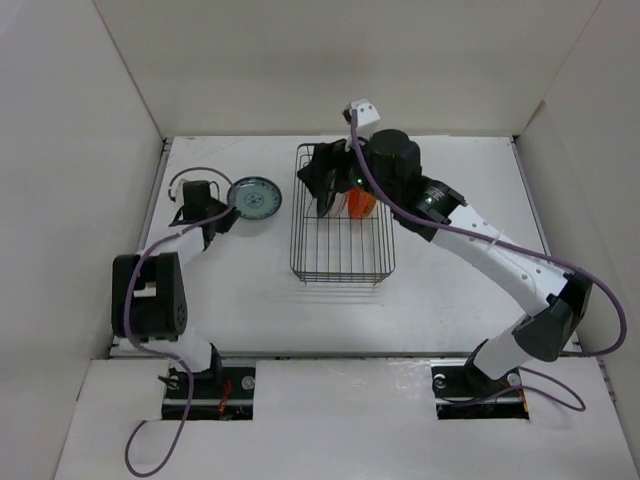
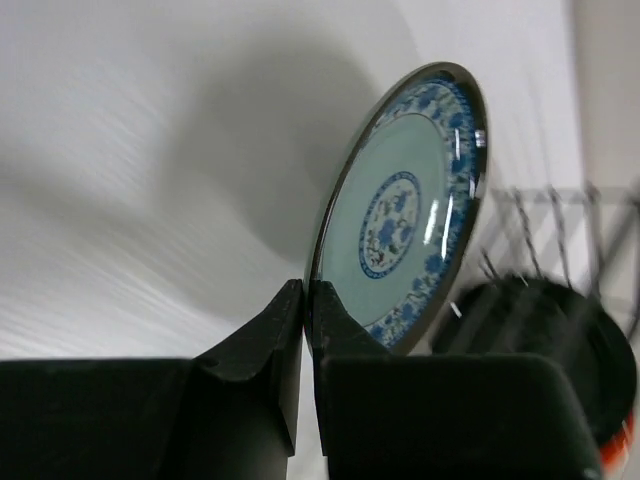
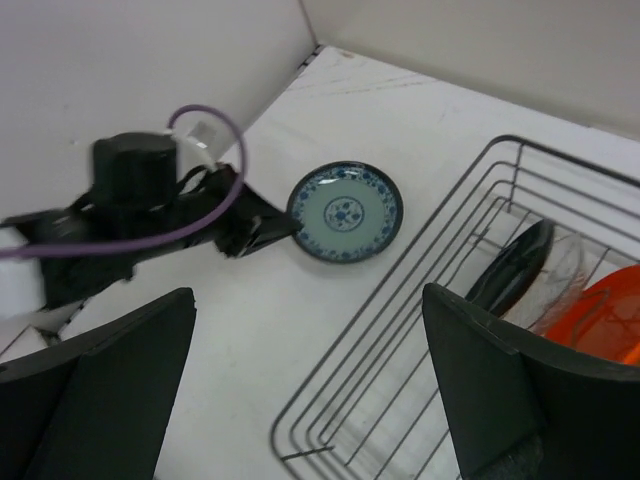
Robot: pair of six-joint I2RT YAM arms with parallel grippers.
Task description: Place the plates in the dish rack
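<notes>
Left jaws: the left gripper (image 2: 305,296) is pressed onto the near rim of the teal plate (image 2: 400,212), one finger on each face, with only the plate's thickness between them.
Why that hold: an edge pinch leaves most of the disc free, so the plate can probably be turned upright and slid between the dividers.
Teal plate: left of the rack (image 1: 340,262), just beside its left wall but not touching it. The left wrist view shows its patterned face and a soft shadow on the table (image 1: 440,300) behind it. It has cleared the table.
Right jaws: the right gripper (image 3: 308,300) is spread wide, holding and touching nothing.
Why there: it hangs above the rack's far left corner, looking down at the wires and the teal plate. That position probably lets it receive or steady a plate.
Black plate: the black plate (image 3: 512,262) is inside the rack at its far end, standing on edge and leaning.
Glass plate: a clear shape that looks like the glass plate (image 3: 562,272) sits between the black and orange ones.
Orange plate: the orange plate (image 3: 603,318) is inside the rack, to the right of the black one.
Cream plate: not visible in any view.
Rack space: the near half is bare wire.
Stage: by my reading three plates are loaded and the teal one is in hand.
</notes>
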